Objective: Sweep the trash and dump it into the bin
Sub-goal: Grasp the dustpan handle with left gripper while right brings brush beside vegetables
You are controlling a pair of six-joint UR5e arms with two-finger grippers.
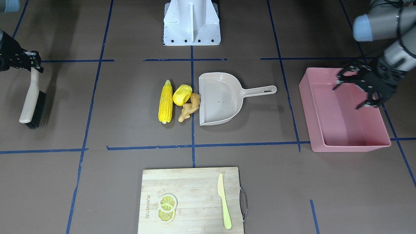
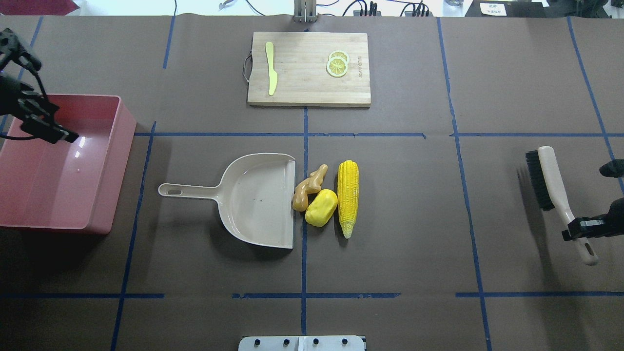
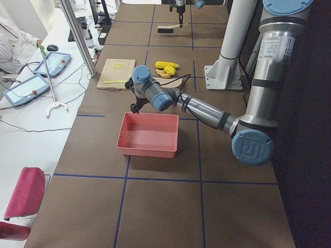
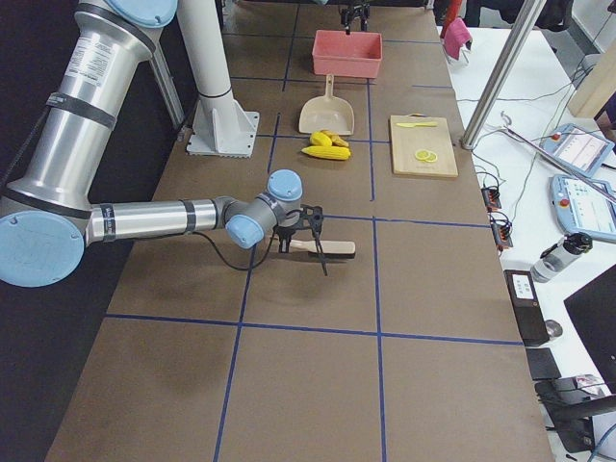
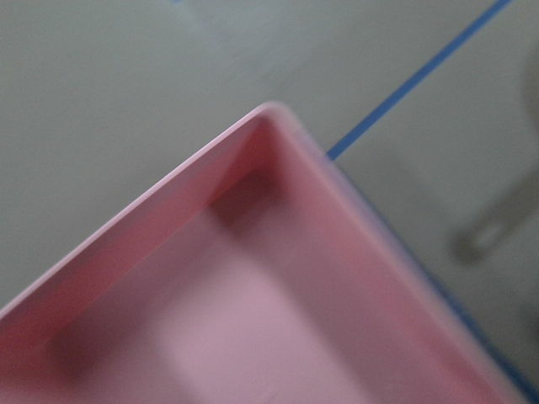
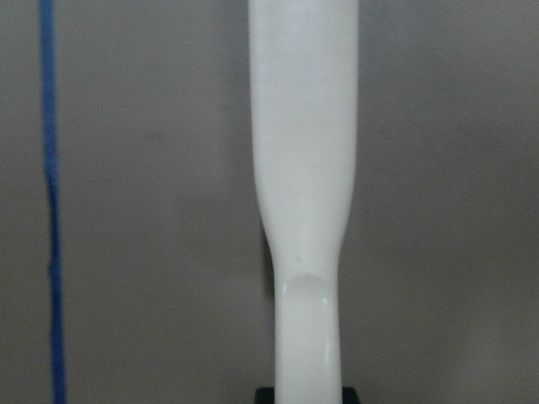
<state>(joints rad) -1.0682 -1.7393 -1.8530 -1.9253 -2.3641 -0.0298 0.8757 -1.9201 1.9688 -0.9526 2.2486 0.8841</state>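
Only small illegible print (image 1: pixel 148 205) on the cutting board (image 1: pixel 195 191), beside lemon slices (image 1: pixel 167 207)

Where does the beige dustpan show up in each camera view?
Front-facing: dustpan at centre, handle pointing right.
Overhead: dustpan left of centre, handle pointing left.
Exterior left: far mid-table, partly hidden behind the near arm.
Exterior right: far end, just this side of the pink tub.
Left wrist: only a blur at the right edge; cannot tell.
Right wrist: not in it.
Landmark: the corn cob near its open mouth.
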